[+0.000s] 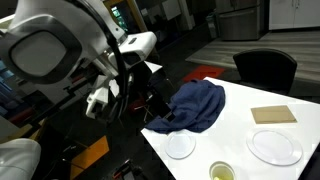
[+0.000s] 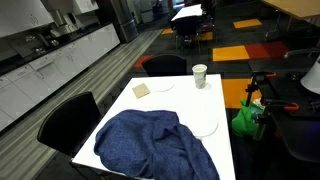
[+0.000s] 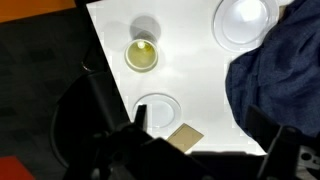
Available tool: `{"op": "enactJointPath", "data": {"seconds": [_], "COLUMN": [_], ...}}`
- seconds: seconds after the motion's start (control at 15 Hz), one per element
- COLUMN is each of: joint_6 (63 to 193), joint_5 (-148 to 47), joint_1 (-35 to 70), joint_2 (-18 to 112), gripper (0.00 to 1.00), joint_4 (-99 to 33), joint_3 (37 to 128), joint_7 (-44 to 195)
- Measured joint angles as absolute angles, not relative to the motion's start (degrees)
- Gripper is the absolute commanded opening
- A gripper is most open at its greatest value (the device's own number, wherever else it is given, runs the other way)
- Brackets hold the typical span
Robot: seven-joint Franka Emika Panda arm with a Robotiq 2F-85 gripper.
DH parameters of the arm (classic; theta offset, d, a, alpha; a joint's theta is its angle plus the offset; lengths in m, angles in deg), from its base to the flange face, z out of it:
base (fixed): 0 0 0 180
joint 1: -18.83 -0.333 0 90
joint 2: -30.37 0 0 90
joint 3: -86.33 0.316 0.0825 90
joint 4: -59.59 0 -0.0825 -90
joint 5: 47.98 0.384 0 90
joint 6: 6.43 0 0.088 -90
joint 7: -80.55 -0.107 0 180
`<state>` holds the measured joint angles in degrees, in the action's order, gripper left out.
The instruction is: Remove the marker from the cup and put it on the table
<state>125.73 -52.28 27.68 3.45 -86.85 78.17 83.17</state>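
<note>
The cup [image 3: 142,57] is small and round with a pale rim and a yellowish-green inside. It stands upright on the white table [image 3: 190,75] near its edge, and shows in both exterior views [image 1: 222,172] [image 2: 200,76]. The marker cannot be told apart from the yellow inside of the cup. My gripper [image 3: 197,122] hangs high above the table, well away from the cup. Its dark fingers are spread wide with nothing between them. The arm [image 1: 120,55] stands off the table's corner.
A crumpled blue cloth [image 3: 280,70] [image 2: 150,145] covers one end of the table. Two flat white plates [image 3: 245,20] [image 3: 158,110] and a tan square [image 3: 186,137] lie near the cup. Black chairs [image 2: 165,65] stand round the table.
</note>
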Motion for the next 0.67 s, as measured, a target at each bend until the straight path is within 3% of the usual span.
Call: {"op": "enactJointPath", "data": {"seconds": [0.67], "joint_6": [128.3], "joint_5": [-52.3], "joint_1": [31.0], "joint_2": [16.4], "gripper": [1.0], "joint_4": [-86.7], "joint_3": [74.2], "joint_7": [81.6]}}
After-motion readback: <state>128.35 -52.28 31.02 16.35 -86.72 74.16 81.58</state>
